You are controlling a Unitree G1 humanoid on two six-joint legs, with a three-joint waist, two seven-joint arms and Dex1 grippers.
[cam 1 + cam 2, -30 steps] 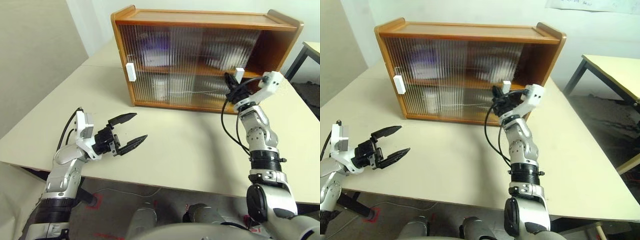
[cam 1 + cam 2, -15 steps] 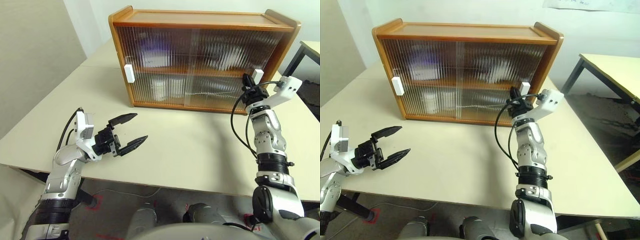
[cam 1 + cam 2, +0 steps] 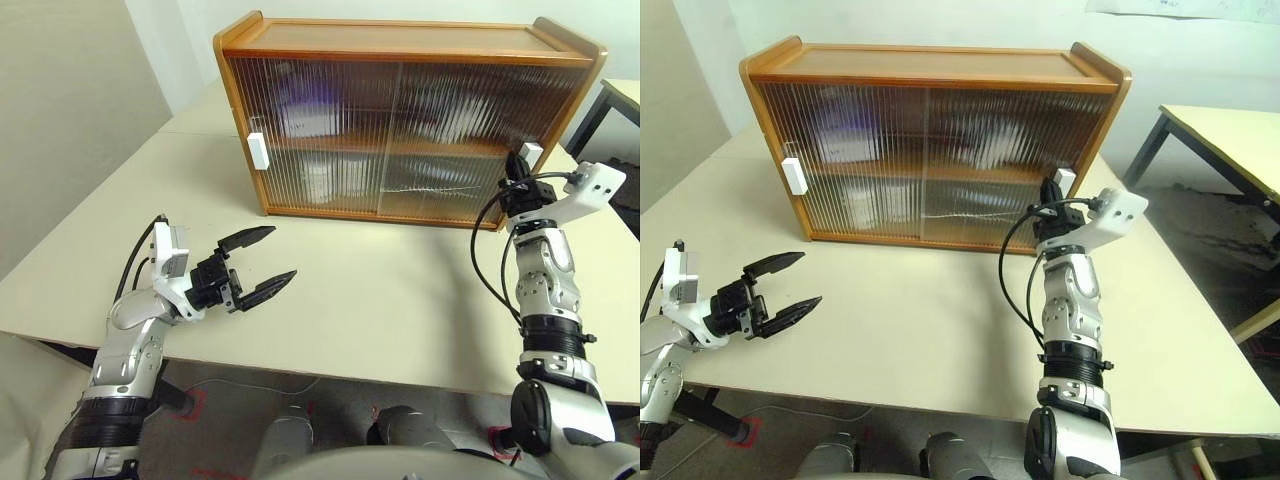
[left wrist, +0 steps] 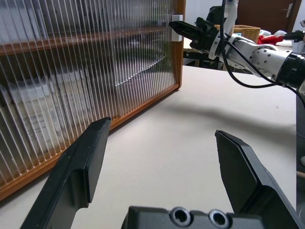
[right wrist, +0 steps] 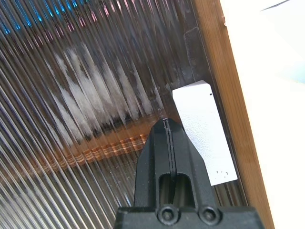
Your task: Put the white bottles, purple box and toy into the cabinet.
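The orange-brown cabinet (image 3: 400, 38) stands at the back of the table with both ribbed doors slid shut. My right gripper (image 3: 517, 166) is shut, its tips against the white handle (image 5: 202, 129) of the right door at the cabinet's right end. Behind the left door a lilac blur, the purple box (image 3: 305, 102), lies on the upper shelf. Pale shapes that may be the white bottles (image 3: 318, 178) stand on the lower shelf. Through the ribbing I cannot make out the toy. My left gripper (image 3: 282, 252) hangs open and empty over the table's front left.
The left door's white handle (image 3: 257, 151) sits at the cabinet's left end. The beige table (image 3: 380, 290) stretches between my arms and the cabinet. A second table (image 3: 1230, 130) stands off to the right, across a gap of floor.
My right gripper has moved right along the cabinet front with the right door's handle. The door has slid over the open right end. The left arm has not moved.
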